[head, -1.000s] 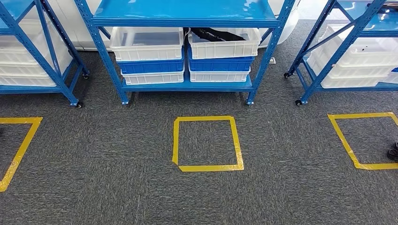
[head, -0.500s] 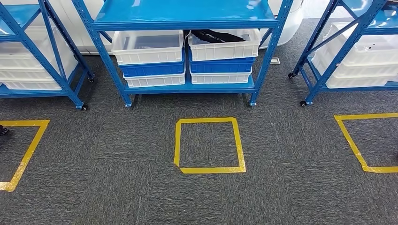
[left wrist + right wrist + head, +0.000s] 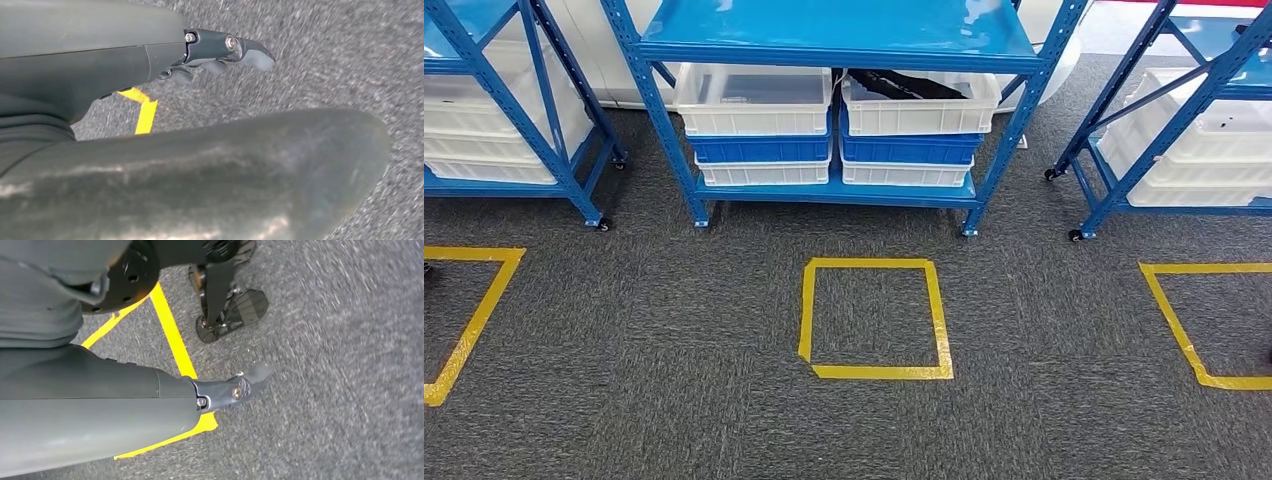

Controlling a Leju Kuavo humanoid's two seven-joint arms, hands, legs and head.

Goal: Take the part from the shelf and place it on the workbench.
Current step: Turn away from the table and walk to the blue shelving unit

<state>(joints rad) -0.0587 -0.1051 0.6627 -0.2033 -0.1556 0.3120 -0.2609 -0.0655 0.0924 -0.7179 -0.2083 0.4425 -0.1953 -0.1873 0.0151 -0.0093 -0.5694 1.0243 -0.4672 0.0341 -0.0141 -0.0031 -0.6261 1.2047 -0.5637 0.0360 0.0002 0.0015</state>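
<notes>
Dark part [image 3: 909, 84] lies in the upper right white bin [image 3: 921, 112] on the low level of the middle blue shelf [image 3: 834, 190], straight ahead in the head view. That bin sits on a blue bin [image 3: 908, 150], with another white one below; a matching stack stands just beside it on the left. More shelves with white bins stand to either side. On the grey carpet [image 3: 674, 330] in front of the middle shelf is a yellow tape square [image 3: 874, 371], with others off to the left and right. Left hand [image 3: 220, 50] hangs over the carpet holding nothing, fingers loosely spread. Right hand [image 3: 235, 387] also hangs empty above yellow tape; how its fingers lie I cannot tell.
</notes>
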